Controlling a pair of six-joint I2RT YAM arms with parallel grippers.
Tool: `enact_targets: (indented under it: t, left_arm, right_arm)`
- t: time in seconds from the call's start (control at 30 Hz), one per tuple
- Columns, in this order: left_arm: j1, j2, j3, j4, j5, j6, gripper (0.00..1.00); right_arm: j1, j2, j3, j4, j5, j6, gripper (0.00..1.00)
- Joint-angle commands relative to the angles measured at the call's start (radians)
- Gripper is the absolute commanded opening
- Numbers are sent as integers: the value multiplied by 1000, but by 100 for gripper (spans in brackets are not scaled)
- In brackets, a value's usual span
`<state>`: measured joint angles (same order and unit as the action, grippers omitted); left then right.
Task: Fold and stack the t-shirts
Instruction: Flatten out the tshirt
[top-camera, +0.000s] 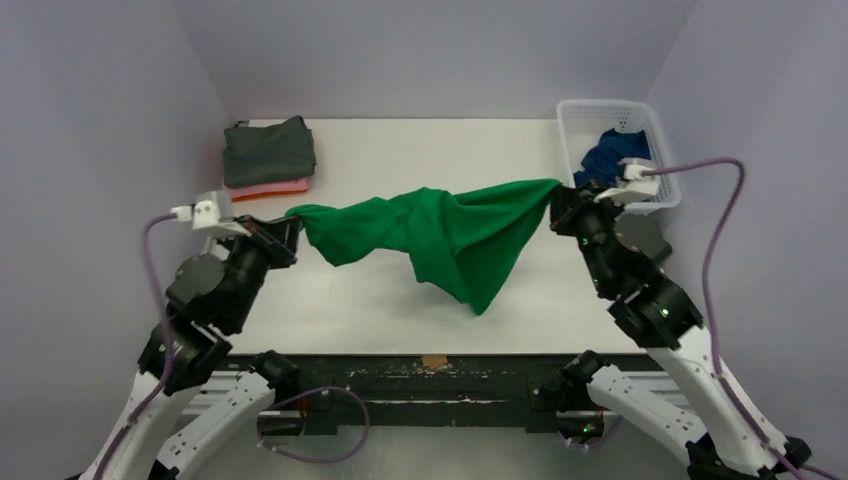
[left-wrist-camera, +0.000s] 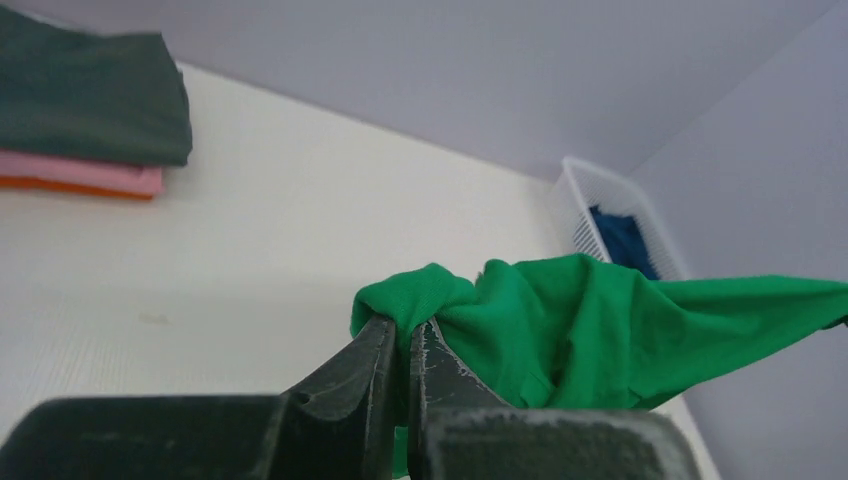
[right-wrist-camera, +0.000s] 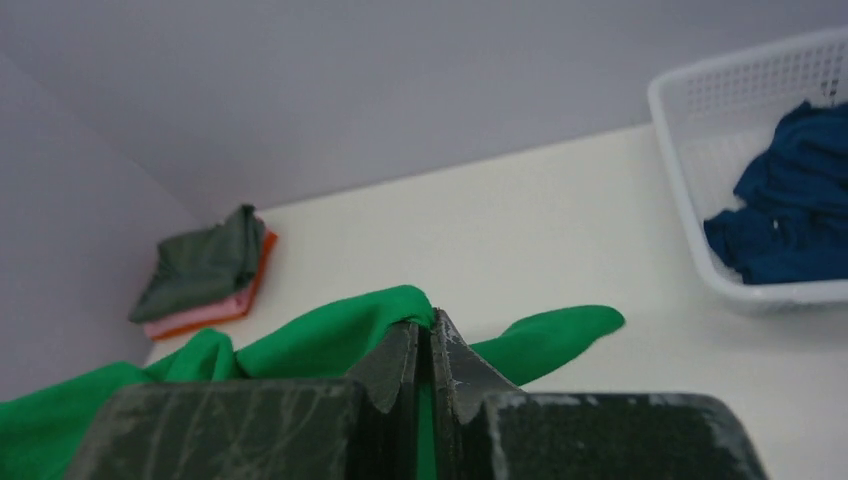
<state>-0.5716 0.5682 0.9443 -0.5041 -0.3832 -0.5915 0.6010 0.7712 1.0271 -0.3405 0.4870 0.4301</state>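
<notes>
A bright green t-shirt hangs stretched between my two grippers above the middle of the table, its lower part drooping to a point near the front. My left gripper is shut on its left end. My right gripper is shut on its right end. A folded stack sits at the back left: a dark grey t-shirt on top of a pink one and an orange one. A royal blue t-shirt lies crumpled in the basket.
The white lattice basket stands at the back right corner, just behind my right wrist. Purple cables loop off both wrists. Grey walls close in the table on three sides.
</notes>
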Motion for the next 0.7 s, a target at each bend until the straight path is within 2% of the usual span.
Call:
enact_targets:
  t: [0.0,0.17,0.3,0.4,0.57,0.67]
  left_arm:
    - [5,-151,103,-66,-43,98,0]
    - [6,-261,187,-96,-19,137,0]
    - [6,-284,226,-97,-32,158,0]
    - [6,-231,240,-103,-91,168,0]
    - [6,-40,280,-133,-285,170,0]
    - [7,31,277,-174,-290,136,0]
  right_arm:
    - [-5,-130,128,-48,15,-114,0]
    - [-5,-188,286,-97,-40,-173,0]
    - [-4,-189,319,-74,-43,-194,0]
    - [-4,-123,340,-96,-26,-224,0]
    - [-4,32,333,-53,170,-274,0]
    - [-4,89,299,-43,179,-267,0]
